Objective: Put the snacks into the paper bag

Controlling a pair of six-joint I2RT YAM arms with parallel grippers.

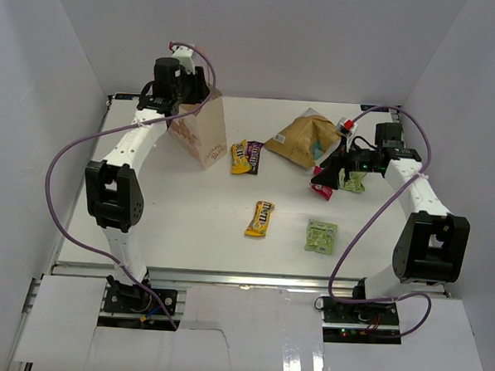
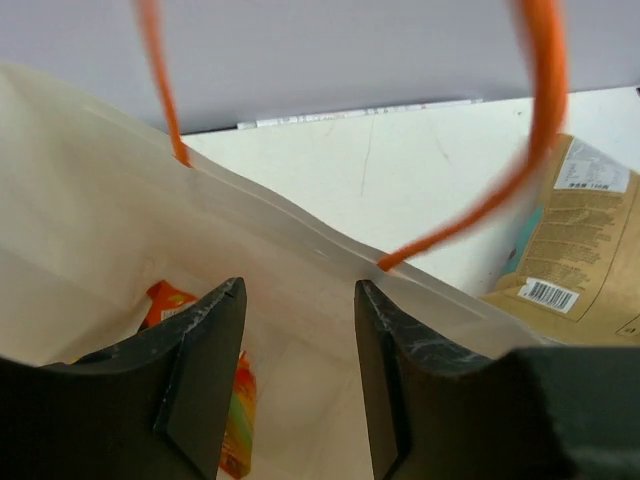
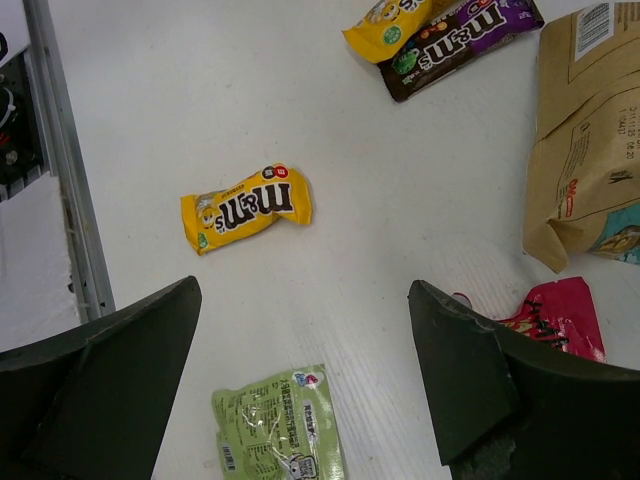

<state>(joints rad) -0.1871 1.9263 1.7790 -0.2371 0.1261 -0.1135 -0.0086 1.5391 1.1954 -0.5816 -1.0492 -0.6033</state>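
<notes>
Left claw (image 2: pixel 298 330), released, hangs over the paper bag (image 1: pixel 202 129) at upper left. Right claw (image 3: pixel 303 300), spread empty, may snag the chip bag (image 3: pixel 590 150) beside the partly hidden, apparently red packet (image 3: pixel 565 312).

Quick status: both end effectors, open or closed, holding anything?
Left end effector: open, empty, over the paper bag.
Right end effector: open wide, empty.
</notes>
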